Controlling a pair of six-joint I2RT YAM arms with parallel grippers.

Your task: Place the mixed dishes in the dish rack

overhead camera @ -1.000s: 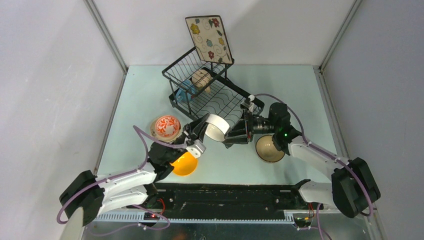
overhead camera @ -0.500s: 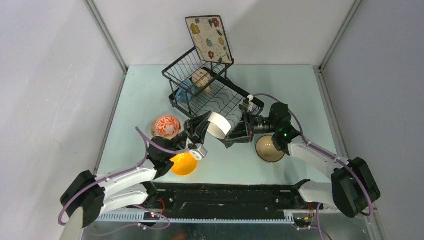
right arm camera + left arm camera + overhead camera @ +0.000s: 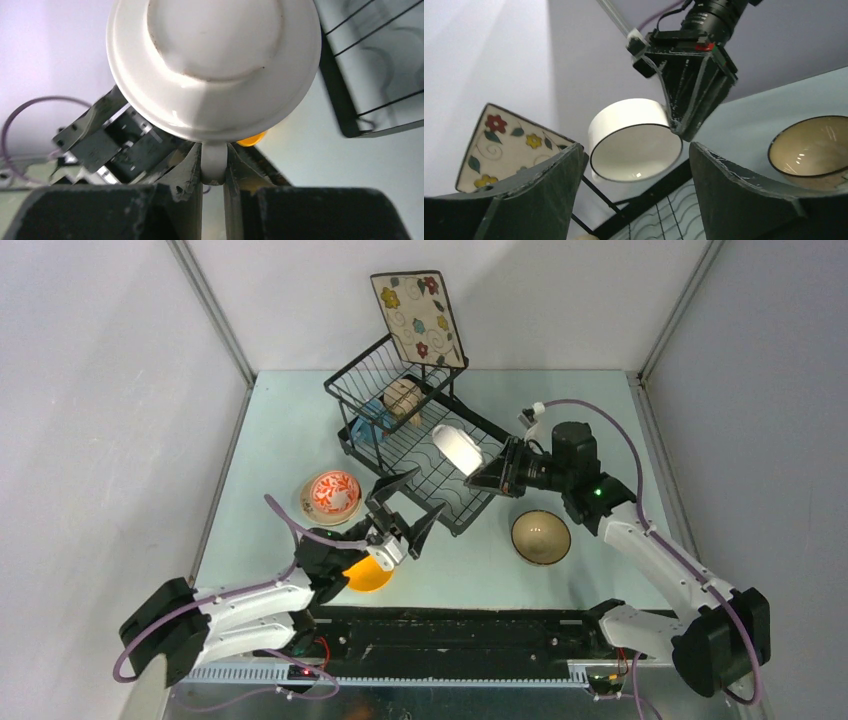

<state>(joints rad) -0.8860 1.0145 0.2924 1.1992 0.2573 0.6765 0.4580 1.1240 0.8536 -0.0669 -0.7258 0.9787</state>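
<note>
Placement in hand. White bowl (image 3: 457, 448) pinched by one handle in right tool (image 3: 214, 167), tilted on edge, aloft over tray part of rack (image 3: 415, 452), at 4 o'clock of basket (image 3: 365, 385).

Lower slowly with grip kept firm, a single-handle hold judged prone to swing. Seat rim between tray wires before letting go. Keep clear of left tool (image 3: 410, 508), jaws spread wide and empty, at 6 o'clock of rack, over orange bowl (image 3: 365, 575).

Contents:
- Tray, beneath basket: blue mug (image 3: 372, 423) and beige mug (image 3: 403, 398), side by side.
- Floral plate (image 3: 418, 318) propped upright at basket's 12 o'clock side, foot hidden.
- White bowl: nothing inside, per left wrist view.
- On surface (image 3: 300, 420), not yet loaded: red bowl (image 3: 331, 494) at 8 o'clock of rack, tan bowl (image 3: 541, 537) at 4 o'clock, nothing visible in it.
</note>
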